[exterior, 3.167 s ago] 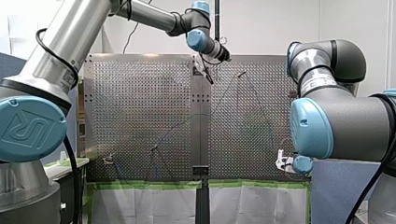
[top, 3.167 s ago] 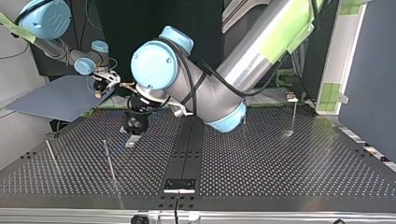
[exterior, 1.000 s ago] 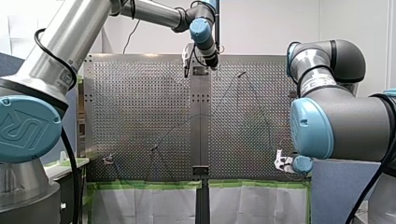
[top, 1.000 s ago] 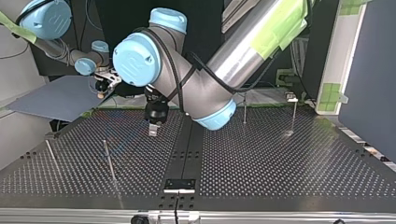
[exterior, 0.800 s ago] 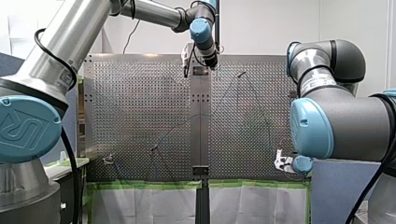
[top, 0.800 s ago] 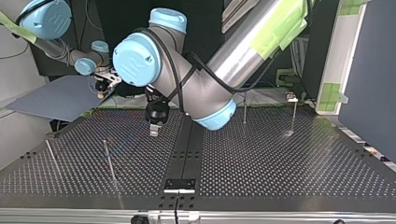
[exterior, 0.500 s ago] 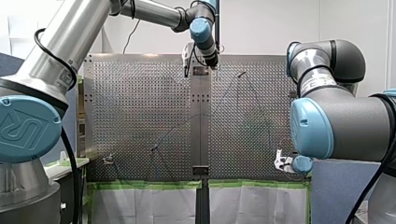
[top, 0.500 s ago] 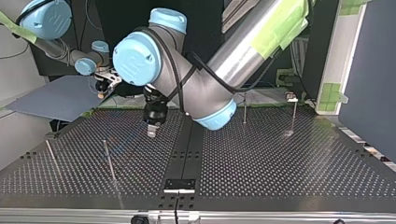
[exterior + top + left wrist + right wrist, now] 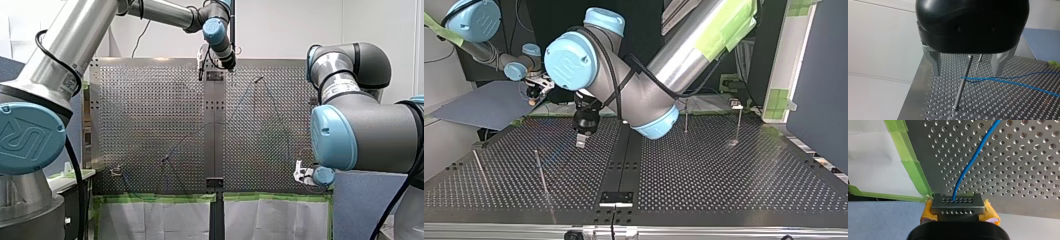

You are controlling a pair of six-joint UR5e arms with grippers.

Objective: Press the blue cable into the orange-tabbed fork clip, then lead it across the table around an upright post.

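The thin blue cable (image 9: 1008, 81) bends around an upright metal post (image 9: 961, 87) partway up, and two strands run off to one side. My left gripper (image 9: 966, 74) hangs open over that post, with a metal finger (image 9: 933, 62) on each side and nothing held. It shows near the table's far edge in the front view (image 9: 200, 65) and left of the dark centre strip in the top view (image 9: 581, 140). My right gripper (image 9: 955, 199), with yellow pads (image 9: 991, 213), is shut on the cable (image 9: 973, 157) at the table's edge. A small orange-tinted clip (image 9: 116, 171) sits near-left.
More thin posts stand on the perforated table (image 9: 724, 180): two at the top view's left (image 9: 541, 175) (image 9: 478, 165) and two at its far right (image 9: 685, 120) (image 9: 738, 125). Green tape (image 9: 913, 167) lines the table's edge by my right gripper. My left arm's elbow (image 9: 644, 105) is raised high above the table.
My left gripper has swung from a tilt to pointing straight down, then drifted slightly toward the top view's left. My right arm has not moved.
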